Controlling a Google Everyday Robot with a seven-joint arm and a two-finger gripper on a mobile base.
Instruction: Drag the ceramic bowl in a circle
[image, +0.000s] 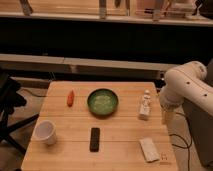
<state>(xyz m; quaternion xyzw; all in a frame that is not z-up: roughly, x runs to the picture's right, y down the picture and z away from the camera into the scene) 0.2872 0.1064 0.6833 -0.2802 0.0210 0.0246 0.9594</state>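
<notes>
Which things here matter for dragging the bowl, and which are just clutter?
Job: ceramic bowl, mid-table; gripper, open and empty, at the table's right edge.
Lying about: white cup, orange item, black flat item, white bottle, white packet.

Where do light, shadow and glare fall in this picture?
Camera view: warm, dim light on the wooden table; a pale sheen inside the ceramic bowl; deep shadow behind the table; the gripper, by the table's right edge, is softly lit.
</notes>
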